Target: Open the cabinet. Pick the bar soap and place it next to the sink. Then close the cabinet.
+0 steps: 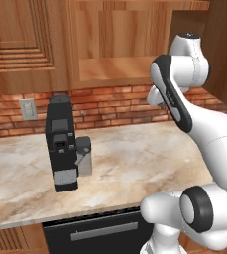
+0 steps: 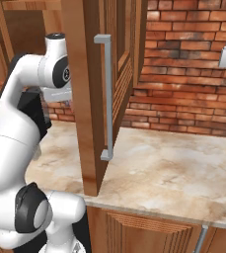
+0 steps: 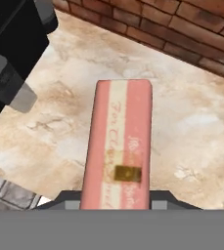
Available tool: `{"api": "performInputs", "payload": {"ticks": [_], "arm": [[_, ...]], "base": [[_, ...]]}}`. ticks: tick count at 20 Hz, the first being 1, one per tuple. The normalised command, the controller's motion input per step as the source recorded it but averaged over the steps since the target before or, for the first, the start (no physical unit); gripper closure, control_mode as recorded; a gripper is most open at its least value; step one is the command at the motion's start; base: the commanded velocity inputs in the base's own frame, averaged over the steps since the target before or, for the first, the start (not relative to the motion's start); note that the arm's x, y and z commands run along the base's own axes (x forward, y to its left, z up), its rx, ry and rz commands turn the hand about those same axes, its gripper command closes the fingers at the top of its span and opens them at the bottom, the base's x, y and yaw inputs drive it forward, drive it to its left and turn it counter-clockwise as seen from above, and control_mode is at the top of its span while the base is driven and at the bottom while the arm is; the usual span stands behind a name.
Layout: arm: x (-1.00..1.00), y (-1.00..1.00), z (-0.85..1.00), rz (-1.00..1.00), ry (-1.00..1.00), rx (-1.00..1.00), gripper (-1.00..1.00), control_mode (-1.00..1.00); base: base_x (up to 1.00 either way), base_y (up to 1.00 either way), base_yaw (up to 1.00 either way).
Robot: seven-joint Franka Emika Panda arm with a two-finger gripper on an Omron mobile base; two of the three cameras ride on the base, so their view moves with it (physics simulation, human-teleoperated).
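Hand view: the bar soap (image 3: 116, 146), a pink block with a pale centre stripe and a small gold mark, projects forward from between the two dark fingertips (image 3: 67, 199). The jaws are closed on its near end, and it hangs above the marbled tabletop (image 3: 191, 132). The black coffee machine (image 3: 13, 53) occupies the upper left corner, and a brick wall (image 3: 182, 29) runs along the top.

Left base view: the cabinet (image 1: 125, 42) stands open, exposing a plain wooden shelf (image 1: 115, 68). The white arm (image 1: 204, 134) reaches up in front of it; the soap cannot be made out here. The coffee machine stands upright on the tabletop.

Right base view: the open cabinet door (image 2: 92, 94) is seen edge-on, with its vertical silver handle (image 2: 106, 96) facing the camera.
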Motion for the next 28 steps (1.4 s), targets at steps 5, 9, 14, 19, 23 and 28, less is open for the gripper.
{"api": "performInputs", "payload": {"ticks": [5, 9, 14, 19, 23, 28], "arm": [[-0.01, -0.10, -0.31, -0.22, 0.08, 0.06, 1.00, -1.00], [-0.31, -0.15, -0.03, -0.32, 0.01, 0.08, 1.00, -1.00], [-0.34, -0.03, -0.07, -0.39, 0.00, 0.00, 1.00, -1.00], [-0.68, 0.00, -0.02, -0.35, 0.00, 0.00, 1.00, -1.00], [-0.65, 0.00, 0.00, -0.15, -0.01, 0.00, 1.00, -1.00], [-0.67, 0.05, 0.01, -0.04, -0.06, 0.01, 1.00, -1.00]], "base": [[0.00, 0.00, 0.00], [0.00, 0.00, 0.00], [0.00, 0.00, 0.00], [0.00, 0.00, 0.00], [0.00, 0.00, 0.00], [0.00, 0.00, 0.00]]}}
